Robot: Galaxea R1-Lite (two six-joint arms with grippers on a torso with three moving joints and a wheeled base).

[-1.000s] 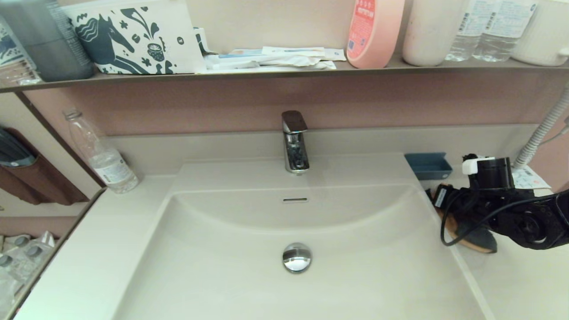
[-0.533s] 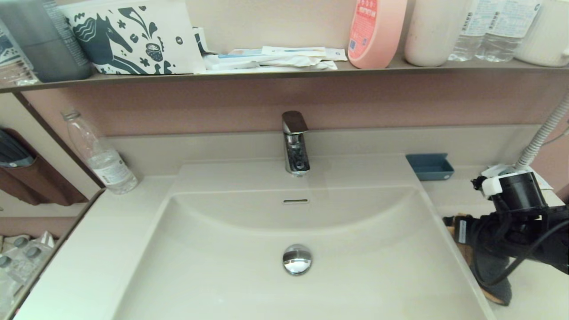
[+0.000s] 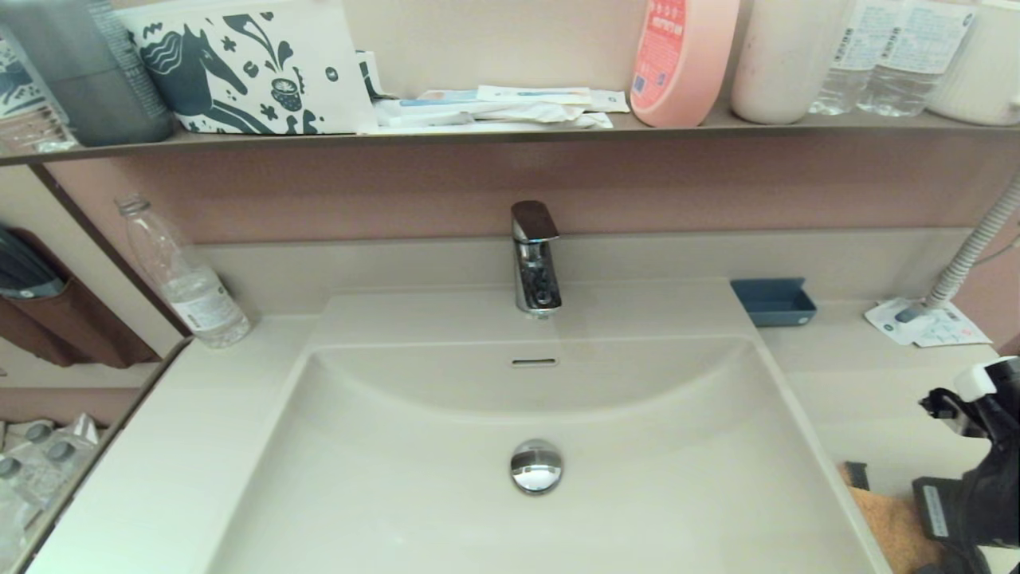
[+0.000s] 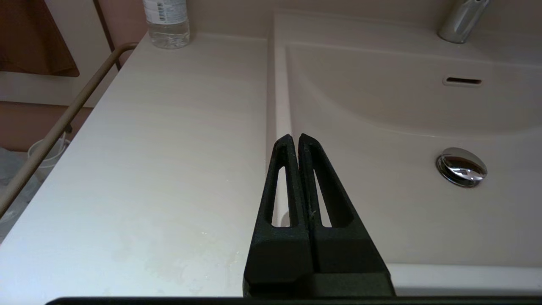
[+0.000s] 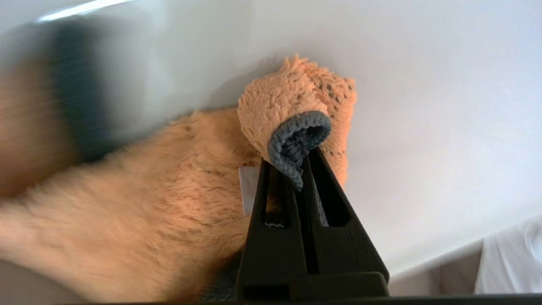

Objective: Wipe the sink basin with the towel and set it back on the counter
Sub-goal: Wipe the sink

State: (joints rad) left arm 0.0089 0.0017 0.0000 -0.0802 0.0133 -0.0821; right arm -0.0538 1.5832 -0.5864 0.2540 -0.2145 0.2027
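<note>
Right gripper [image 5: 301, 167] pinches the towel [image 5: 169, 203] by a folded corner, orange side up, trailing across the worktop [image 3: 861, 383]; left gripper [image 4: 295, 142] closed, empty.

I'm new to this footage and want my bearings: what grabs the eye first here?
The wide cream sink basin fills the middle, with its chrome drain plug and the faucet at the back. At the near right edge of the counter, the right gripper is shut on a fold of the fuzzy orange towel. The left gripper, shut and empty, hovers at the basin's left rim.
</note>
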